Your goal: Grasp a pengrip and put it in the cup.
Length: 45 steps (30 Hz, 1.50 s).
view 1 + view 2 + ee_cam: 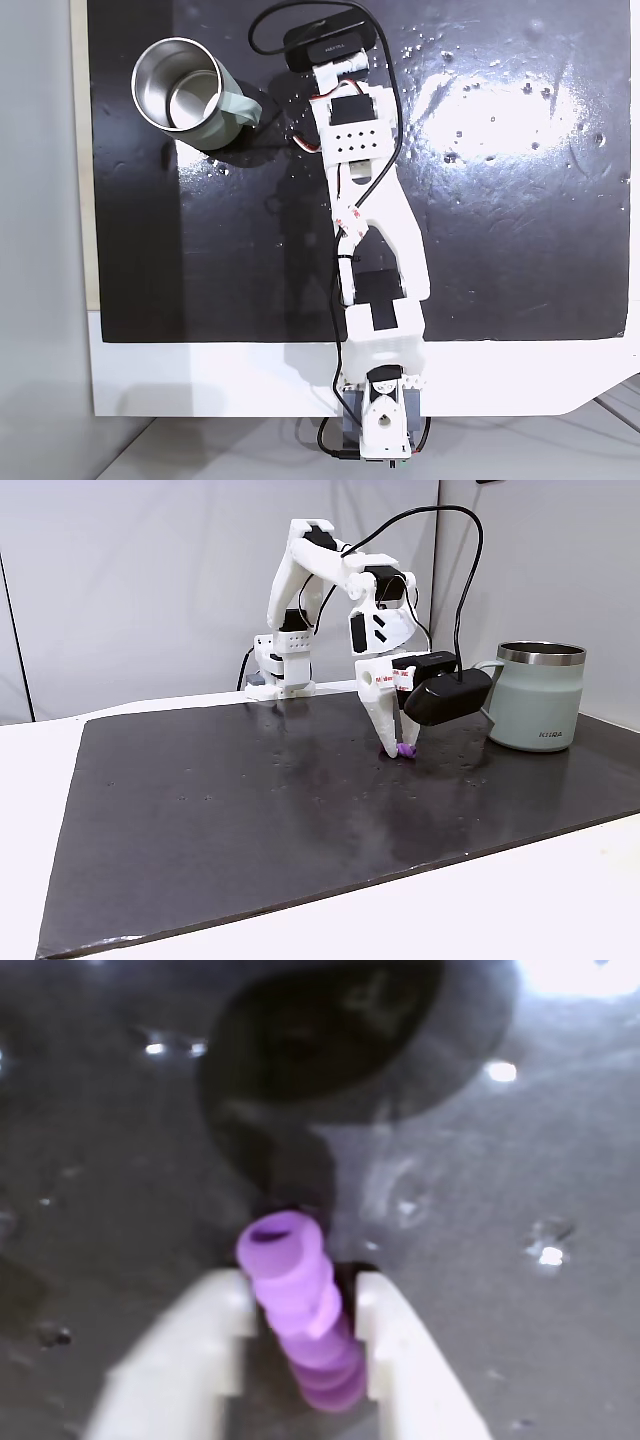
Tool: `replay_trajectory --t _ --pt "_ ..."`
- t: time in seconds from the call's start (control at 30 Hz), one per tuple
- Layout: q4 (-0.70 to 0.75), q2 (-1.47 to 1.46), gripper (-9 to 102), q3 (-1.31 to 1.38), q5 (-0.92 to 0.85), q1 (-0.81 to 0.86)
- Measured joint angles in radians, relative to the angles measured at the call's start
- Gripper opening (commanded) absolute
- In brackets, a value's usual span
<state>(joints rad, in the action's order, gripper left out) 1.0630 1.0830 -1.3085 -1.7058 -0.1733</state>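
A white bench [560, 900] carries a large black mat [250, 820], glossy and speckled with bright glints. On the mat works the white arm [380, 230], reaching from its base at the bench's edge out over the dark surface, a black camera and cable on its wrist. The cup [538, 696] stands upright on the mat, sage-green outside with a steel rim; in the fixed view from above it sits near the mat's upper left corner [180, 88], handle pointing right, well apart from the arm's tip. The pincer [398, 748] is down at the mat. In the wrist view its two white fingers [400, 1350] flank the pengrip [300, 1310], a ribbed light-purple tube lying between them; they are still closing around it, with a gap on the left.
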Motion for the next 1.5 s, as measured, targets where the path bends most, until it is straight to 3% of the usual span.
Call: replay_trajectory --t 0.27,0.43,0.8,0.97,1.2,1.5 --pt "-0.012 0.051 0 -0.066 0.034 0.002" --pt "0.106 0.074 0 -0.009 0.118 0.003" --pt "0.528 0.114 0 0.595 0.285 -0.046" --pt "0.655 -0.035 0 1.008 0.431 -0.077" --pt "0.701 -0.216 0 1.408 0.687 -0.15" --pt "0.696 -0.359 0 1.523 0.914 -0.296"
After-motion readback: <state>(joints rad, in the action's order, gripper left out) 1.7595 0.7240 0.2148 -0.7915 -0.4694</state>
